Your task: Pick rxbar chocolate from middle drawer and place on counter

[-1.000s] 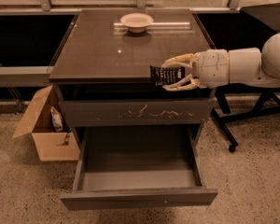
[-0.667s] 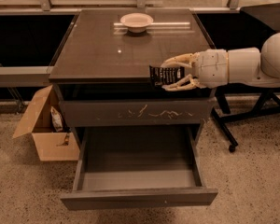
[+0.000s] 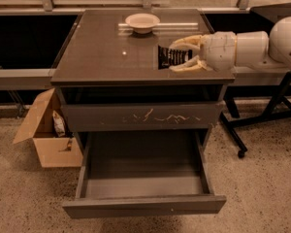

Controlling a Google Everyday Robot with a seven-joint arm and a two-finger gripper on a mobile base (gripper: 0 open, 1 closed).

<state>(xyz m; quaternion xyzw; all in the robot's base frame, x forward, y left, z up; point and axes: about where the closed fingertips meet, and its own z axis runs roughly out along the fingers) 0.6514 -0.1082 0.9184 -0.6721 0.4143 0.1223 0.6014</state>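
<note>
The rxbar chocolate (image 3: 167,58), a small black wrapper with white lettering, is held between the cream fingers of my gripper (image 3: 171,57). The gripper reaches in from the right and holds the bar over the right part of the counter (image 3: 102,52), close above its surface; I cannot tell whether the bar touches it. The middle drawer (image 3: 143,205) is pulled out wide below, and its inside shows nothing in it.
A pale bowl (image 3: 142,22) sits at the back of the counter. A shut drawer front with pale scratches (image 3: 140,116) is above the open one. An open cardboard box (image 3: 43,132) stands on the floor at left. A black wheeled stand (image 3: 262,115) stands at right.
The gripper has carried the bar from the counter's front right edge up and farther in over the counter top. The drawer has stayed open.
</note>
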